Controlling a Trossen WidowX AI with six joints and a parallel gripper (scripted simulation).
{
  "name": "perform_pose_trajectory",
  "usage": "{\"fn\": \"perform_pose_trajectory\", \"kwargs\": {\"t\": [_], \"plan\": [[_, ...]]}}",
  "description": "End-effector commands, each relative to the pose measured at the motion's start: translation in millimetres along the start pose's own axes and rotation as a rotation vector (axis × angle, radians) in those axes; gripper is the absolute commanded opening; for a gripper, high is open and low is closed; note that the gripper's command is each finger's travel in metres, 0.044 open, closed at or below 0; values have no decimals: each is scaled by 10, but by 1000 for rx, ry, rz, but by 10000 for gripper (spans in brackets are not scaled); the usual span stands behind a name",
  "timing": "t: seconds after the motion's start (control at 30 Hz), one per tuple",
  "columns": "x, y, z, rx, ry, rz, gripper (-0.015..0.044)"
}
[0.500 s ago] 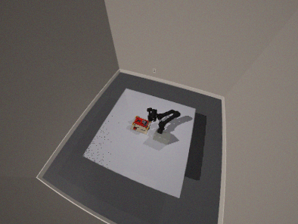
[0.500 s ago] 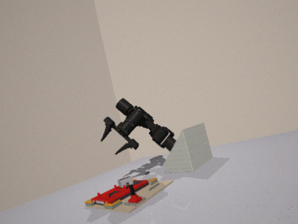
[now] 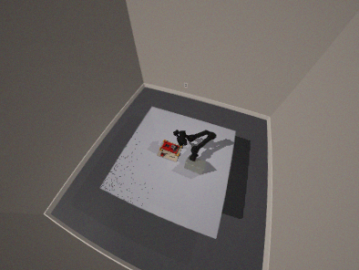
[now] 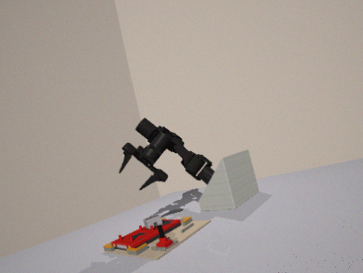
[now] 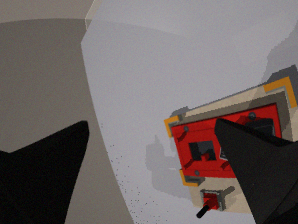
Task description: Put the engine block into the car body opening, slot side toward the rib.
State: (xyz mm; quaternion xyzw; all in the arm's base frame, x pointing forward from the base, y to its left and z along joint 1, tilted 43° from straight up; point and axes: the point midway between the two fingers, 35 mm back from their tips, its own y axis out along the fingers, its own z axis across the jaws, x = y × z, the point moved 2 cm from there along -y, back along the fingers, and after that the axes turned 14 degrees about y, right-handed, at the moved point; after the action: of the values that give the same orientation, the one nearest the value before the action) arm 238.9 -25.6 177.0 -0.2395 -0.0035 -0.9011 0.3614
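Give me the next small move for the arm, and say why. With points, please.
I'd raise the end effector [image 3: 179,138] [image 4: 131,181] [image 5: 154,125] slightly, straight away from the car body [image 3: 167,143] [image 4: 125,240] [image 5: 186,142]: its fingers are spread with nothing between them, above the body, and the grey engine block [image 4: 153,221] [image 5: 224,153] is already there. Whether it is fully seated, I can't tell.

The robot's arm [image 3: 206,137] [image 4: 184,154] is matte black, built of chunky rounded segments, with a stubby cylinder at upper left of its body in the exterior view. Its gripper [image 4: 144,179] [image 5: 154,125] is black too, with two wedge-shaped fingers tapering to narrow tips, dark and plain across the wrist view's lower corners.
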Motion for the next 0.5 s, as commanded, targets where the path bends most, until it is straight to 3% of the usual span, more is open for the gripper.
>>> {"fn": "perform_pose_trajectory", "kwargs": {"t": [0.0, 0.47], "plan": [[-88, 40, 28, -34, -120, 25, 440], [-334, 170, -14, -186, -559, 132, 440]]}}
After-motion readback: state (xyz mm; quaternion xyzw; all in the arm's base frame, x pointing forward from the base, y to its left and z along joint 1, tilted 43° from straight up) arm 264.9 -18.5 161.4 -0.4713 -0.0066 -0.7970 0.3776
